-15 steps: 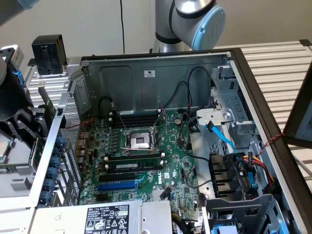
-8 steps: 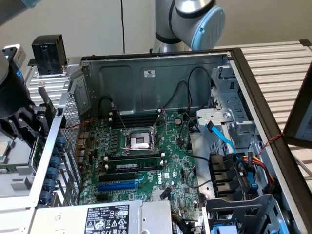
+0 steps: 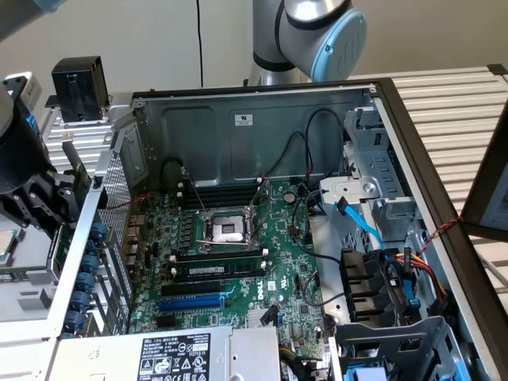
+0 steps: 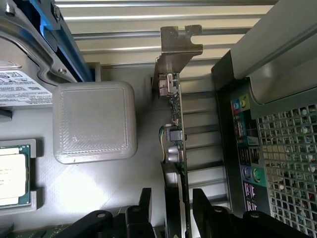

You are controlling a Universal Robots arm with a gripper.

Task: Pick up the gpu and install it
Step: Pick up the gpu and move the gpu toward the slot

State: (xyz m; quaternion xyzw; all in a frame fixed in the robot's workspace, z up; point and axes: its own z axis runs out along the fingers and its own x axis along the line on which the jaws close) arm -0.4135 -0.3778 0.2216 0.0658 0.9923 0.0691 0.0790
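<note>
- Currently at the gripper: fingers parted, one on each side of the gpu, a sliver of background between each and the card, so not clamped on it.
- Edge-on in the wrist view: green board upright, black shroud on one face, metal end bracket at the end farthest from the fingers.
- Outside the computer case, just beside its perforated rear wall, at the exterior view's left; not seated in any slot of the motherboard.
- On the card's other side: grey tray with a pale ribbed block and a processor in a recess.
- Beyond the bracket: slatted table surface.
- Inside the case: open processor socket, one memory stick seated, blue expansion slot unfilled.
</note>
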